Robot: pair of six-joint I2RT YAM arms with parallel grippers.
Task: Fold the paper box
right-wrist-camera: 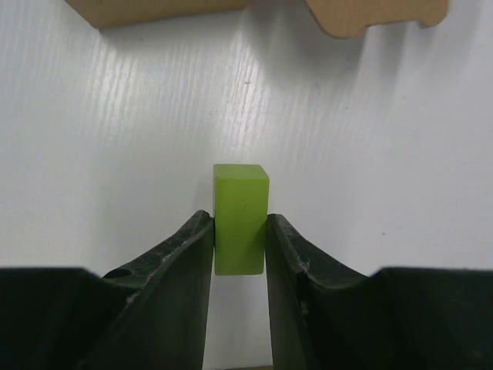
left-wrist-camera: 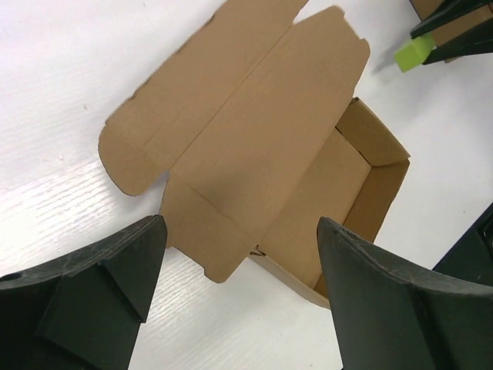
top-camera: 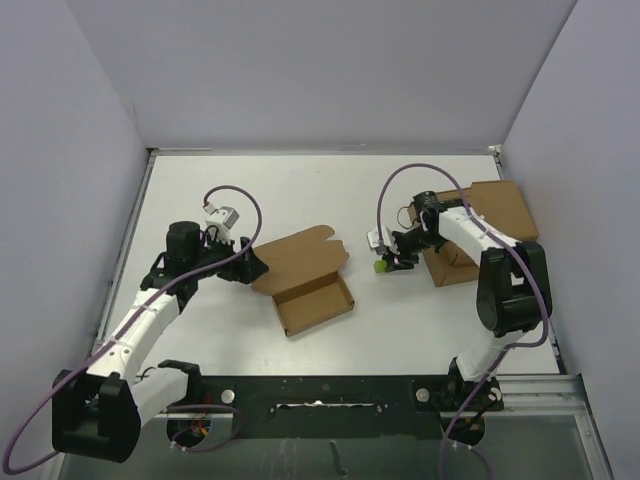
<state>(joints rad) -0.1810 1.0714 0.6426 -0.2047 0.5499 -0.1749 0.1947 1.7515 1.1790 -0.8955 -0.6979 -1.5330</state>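
You have the paper box tray walled but its lid unclosed; left gripper spread empty, right gripper pinching a green block.

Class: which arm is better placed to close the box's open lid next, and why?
Left. The left gripper is open beside the lid of the paper box; the right gripper is shut on a green block, apart from it.

On table: squat box, cardboard slab.
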